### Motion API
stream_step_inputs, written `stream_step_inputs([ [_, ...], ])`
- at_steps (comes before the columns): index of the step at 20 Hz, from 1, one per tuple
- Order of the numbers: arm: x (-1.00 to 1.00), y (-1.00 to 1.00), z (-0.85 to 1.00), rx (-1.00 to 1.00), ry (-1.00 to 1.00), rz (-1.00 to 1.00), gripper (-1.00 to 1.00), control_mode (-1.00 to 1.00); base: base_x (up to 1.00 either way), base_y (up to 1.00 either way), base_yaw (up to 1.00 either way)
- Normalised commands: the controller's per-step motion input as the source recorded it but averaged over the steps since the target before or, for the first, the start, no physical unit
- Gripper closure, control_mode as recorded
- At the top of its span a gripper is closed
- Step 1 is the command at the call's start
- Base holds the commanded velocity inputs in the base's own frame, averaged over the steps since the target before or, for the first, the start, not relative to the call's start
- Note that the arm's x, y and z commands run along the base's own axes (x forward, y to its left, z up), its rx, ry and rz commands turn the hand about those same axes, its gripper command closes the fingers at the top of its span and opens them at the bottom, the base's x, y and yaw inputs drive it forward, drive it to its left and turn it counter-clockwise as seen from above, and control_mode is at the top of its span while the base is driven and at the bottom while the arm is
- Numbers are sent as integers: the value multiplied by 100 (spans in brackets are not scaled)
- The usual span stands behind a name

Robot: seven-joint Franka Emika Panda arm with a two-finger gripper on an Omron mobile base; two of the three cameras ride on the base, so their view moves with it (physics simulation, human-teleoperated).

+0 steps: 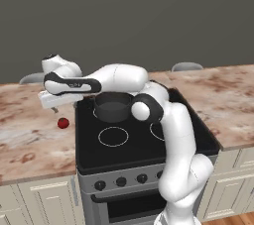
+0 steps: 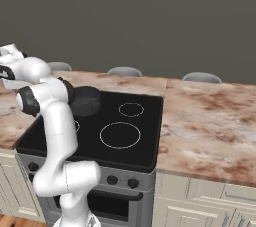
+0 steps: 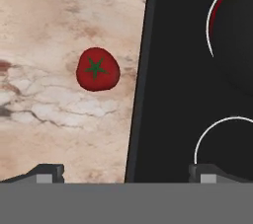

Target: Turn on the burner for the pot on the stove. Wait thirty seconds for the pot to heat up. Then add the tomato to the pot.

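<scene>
Your tomato (image 1: 63,123) lies on the marbled countertop (image 1: 30,140) just left of the stove (image 1: 129,144), close to the edge of the black glass but not on it; in the hand view you look straight down on it (image 3: 98,69), green star of the stem upward, with the bare stone all round it and nothing touching it. Your gripper (image 3: 126,171) hangs above it with the jaws spread as wide as they go and nothing between them: one fingertip (image 3: 47,171) stands over the counter, the other (image 3: 210,172) over the glass, and the tomato sits off toward the counter side rather than centred between them. From the left base view you see the hand (image 1: 54,99) reaching out leftward over the counter, well above the fruit. The pot (image 1: 113,106) stands on the far left burner (image 3: 212,20) of the stove, partly behind your forearm; a faint red glow shows inside that ring in the hand view. The near left ring (image 1: 113,136) is bare, and the row of black knobs (image 1: 121,182) runs along the steel front below.
</scene>
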Motion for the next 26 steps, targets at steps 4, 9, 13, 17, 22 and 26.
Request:
stream_step_inputs([
  [4, 26, 0, -28, 16, -5, 19, -100, -100, 0, 0, 0],
  [9, 9, 0, -43, 7, -3, 14, -100, -100, 0, 0, 0],
  [13, 19, 0, -31, 1, 0, 7, -100, -100, 0, 0, 0],
  [17, 25, 0, -24, 0, 0, 3, -100, -100, 0, 0, 0],
  [22, 21, 1, -19, 0, 0, 4, -100, -100, 0, 0, 0],
  [26, 8, 10, -16, 0, 0, 4, -100, -100, 0, 0, 0],
])
